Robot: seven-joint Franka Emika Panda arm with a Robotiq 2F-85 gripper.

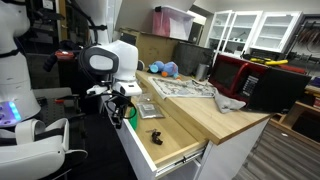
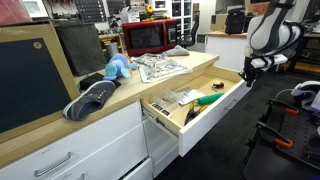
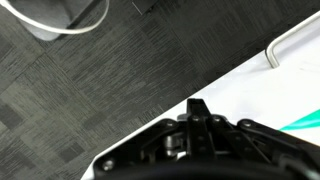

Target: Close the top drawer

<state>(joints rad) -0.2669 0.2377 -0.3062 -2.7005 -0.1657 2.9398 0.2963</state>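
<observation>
The top drawer (image 2: 214,116) of the white cabinet stands pulled far out, and its pale wood inside (image 1: 165,128) holds papers and small tools. My gripper (image 2: 247,68) hangs just beyond the far end of the drawer's white front, also in an exterior view (image 1: 118,108). In the wrist view the fingers (image 3: 200,106) are pressed together with nothing between them, close to the white front (image 3: 262,88) and its thin handle (image 3: 272,50). Whether they touch the front I cannot tell.
The wood countertop (image 1: 215,118) carries newspaper (image 1: 182,88), a blue toy (image 2: 117,68), grey slippers (image 2: 92,98), a red microwave (image 2: 150,36) and a black box (image 1: 272,88). Deeper white drawers (image 2: 80,155) sit below. Dark carpet (image 3: 90,90) lies in front of the cabinet.
</observation>
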